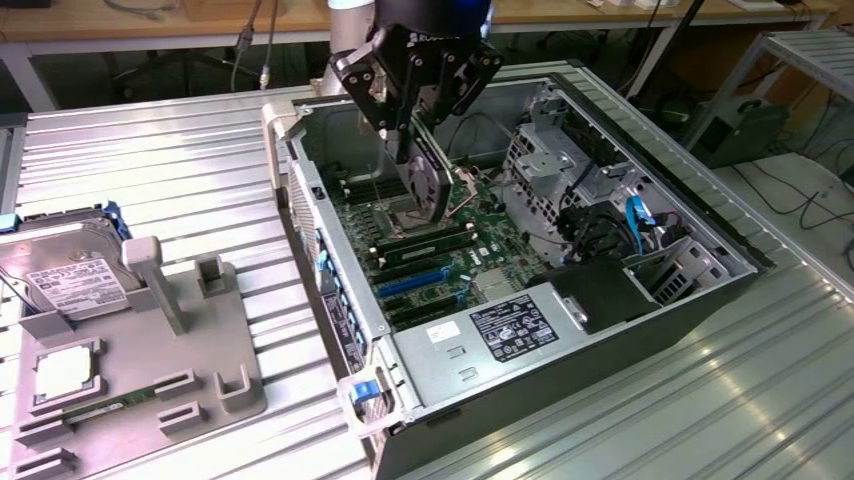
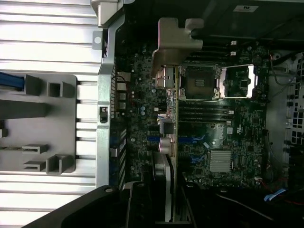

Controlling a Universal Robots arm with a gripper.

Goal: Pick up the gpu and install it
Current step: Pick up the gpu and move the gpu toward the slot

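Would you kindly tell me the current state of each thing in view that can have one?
gripper: shut on the gpu.
gpu: held on edge over the motherboard, not yet seated.
computer case: lying on its side, open.
CPU socket: cover flipped open, empty.
hard drive: resting in the grey holder.
memory stick: lying in the grey holder.

Even light brightens the ribbed table point(image 1: 147, 160); the computer case point(image 1: 601, 410) interior lies dim, with glare on the gpu point(image 2: 176, 42) bracket.
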